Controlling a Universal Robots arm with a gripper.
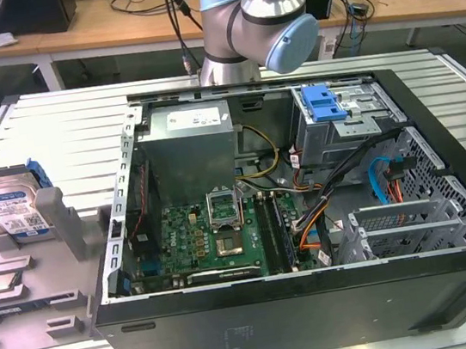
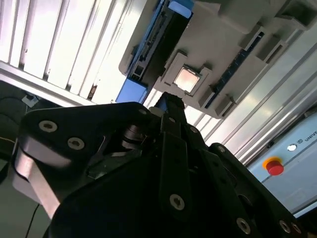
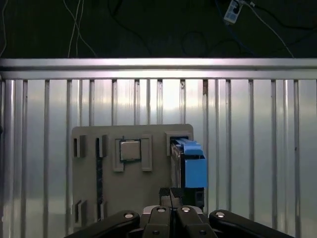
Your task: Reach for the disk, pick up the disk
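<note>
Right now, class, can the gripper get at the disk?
Probably yes: nothing covers the disk, propped on edge in its grey holder, and the gripper hangs above with open space between.

Exterior view: elevated, oblique over computer case (image 1: 321, 310). Both wrist views: past gripper (image 3: 170, 192), share grey tray (image 3: 133, 183).

1. This is a robotics lab or workshop: a robot arm (image 1: 256, 15) stands at a slatted aluminium table (image 1: 52, 122).
2. An open computer case (image 1: 304, 312) lies on the table, with its motherboard and cabling bared.
3. A grey parts tray (image 1: 51, 269) holds the disk (image 1: 12, 210) and a CPU chip (image 1: 6, 283) in shaped slots.
4. Wooden benches (image 1: 109, 31) behind carry cables and boxes, and a red knob (image 2: 274, 166) is perhaps an emergency stop.
</note>
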